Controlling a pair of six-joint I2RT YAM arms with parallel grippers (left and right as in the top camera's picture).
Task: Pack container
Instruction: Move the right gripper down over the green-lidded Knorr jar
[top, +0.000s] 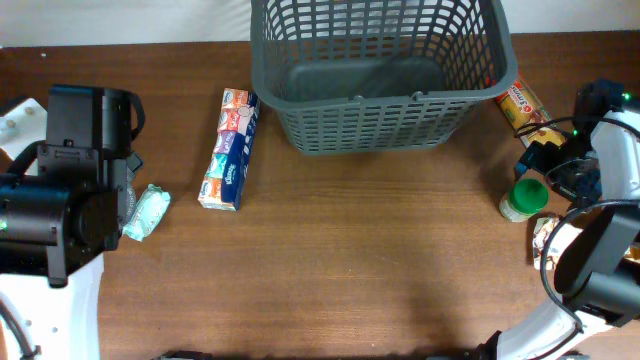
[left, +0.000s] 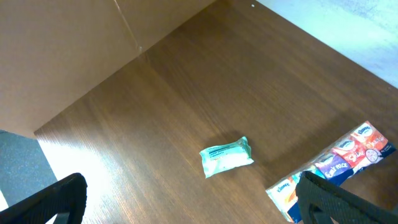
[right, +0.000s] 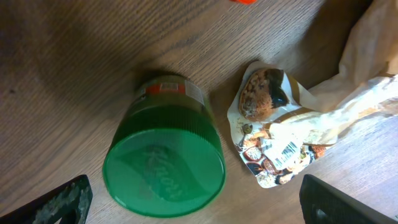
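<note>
The container (top: 378, 122) sits at the far middle of the wooden table (top: 400, 270), with nothing visible inside it. A long tissue box (top: 230, 150) lies to its left, and a small teal packet (left: 226, 156) lies further left, near the left gripper (left: 193, 205), whose jaws are spread wide and grasp nothing. The right gripper (right: 199, 205), jaws also released, hangs over a green-lidded jar (right: 163, 165) that stands just beside a crumpled snack packet (right: 273, 134). An orange packet (top: 522, 103) lies against the container's right corner.
</note>
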